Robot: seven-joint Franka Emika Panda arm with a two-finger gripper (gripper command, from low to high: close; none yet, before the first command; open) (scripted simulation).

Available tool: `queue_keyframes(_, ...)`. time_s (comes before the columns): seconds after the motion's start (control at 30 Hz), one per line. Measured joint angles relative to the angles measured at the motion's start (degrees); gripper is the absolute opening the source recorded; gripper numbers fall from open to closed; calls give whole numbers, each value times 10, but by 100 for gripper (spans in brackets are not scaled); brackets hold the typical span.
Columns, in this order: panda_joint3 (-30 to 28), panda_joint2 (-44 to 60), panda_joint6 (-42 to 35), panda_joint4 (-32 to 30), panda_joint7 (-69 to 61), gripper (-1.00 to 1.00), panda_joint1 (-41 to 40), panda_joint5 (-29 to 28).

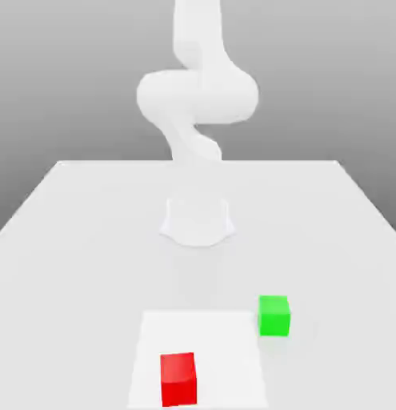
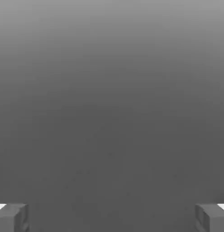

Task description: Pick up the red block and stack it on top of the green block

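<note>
There is one red block (image 1: 178,378) and one green block (image 1: 274,315) on the white counter (image 1: 73,240), and one robot arm (image 1: 197,96). The red block sits near the green block, toward the exterior view's left and closer to the camera, not touching it. The hand (image 2: 112,217) is spread wide with nothing between its fingers (image 2: 11,217), and neither block is by it.
</note>
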Motion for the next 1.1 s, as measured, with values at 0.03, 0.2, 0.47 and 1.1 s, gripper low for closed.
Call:
queue_keyframes(0.03,-3,23,9,-4,-5,0,2,1)
queue_keyframes(0.2,-15,128,50,-25,-27,0,8,6)
queue_keyframes(0.47,-31,294,115,-57,-63,0,15,16)
queue_keyframes(1.1,-22,619,287,-85,-115,-100,-3,33)
